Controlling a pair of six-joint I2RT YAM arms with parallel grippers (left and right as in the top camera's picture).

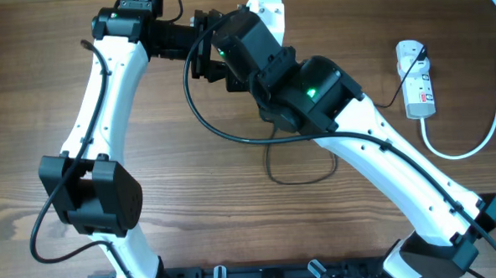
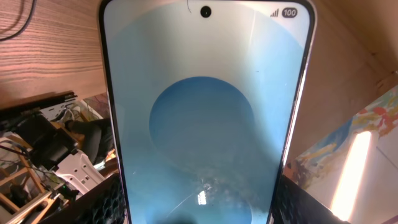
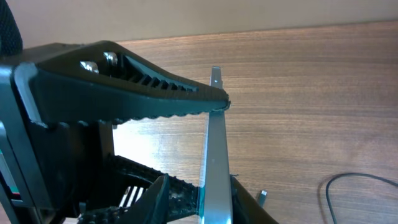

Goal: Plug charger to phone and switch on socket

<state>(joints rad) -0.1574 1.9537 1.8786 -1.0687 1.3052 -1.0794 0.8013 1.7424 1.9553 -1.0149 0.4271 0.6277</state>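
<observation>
Our left claw [image 2: 202, 202] grips the phone [image 2: 205, 112], its lower end cut off; whether our right claw [image 3: 193, 146] holds anything we cannot tell, the charger [image 3: 348, 176] mostly hidden

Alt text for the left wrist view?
The phone fills the frame, screen lit pale blue with a darker blue circle, punch-hole camera at top centre. Dark fingers of the left end effector flank its lower edges; the wooden table shows upper left.
</observation>
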